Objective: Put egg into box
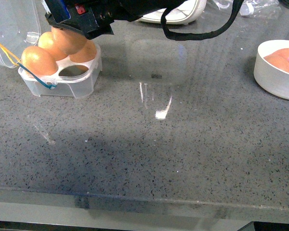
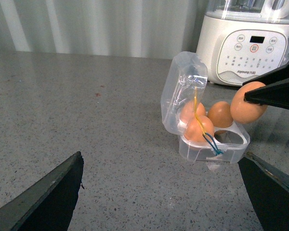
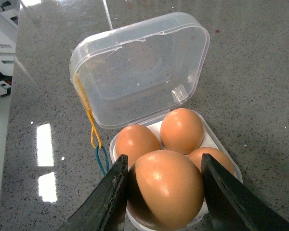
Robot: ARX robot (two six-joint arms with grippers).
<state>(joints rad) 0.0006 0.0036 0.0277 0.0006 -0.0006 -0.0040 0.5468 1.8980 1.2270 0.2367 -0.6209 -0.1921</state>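
The box stands at the far left with its clear lid hinged open. It holds three brown eggs, and its front right cell is empty. My right gripper is shut on the egg and holds it just above the box, over the tray. The left wrist view shows the held egg above the box. My left gripper is open and empty, low over the counter a short way from the box. It is out of the front view.
A round white bowl with more brown eggs sits at the far right. A white blender base stands behind the box, with a black cable near it. Yellow and blue-green bands hang from the box's side. The counter's front edge is near.
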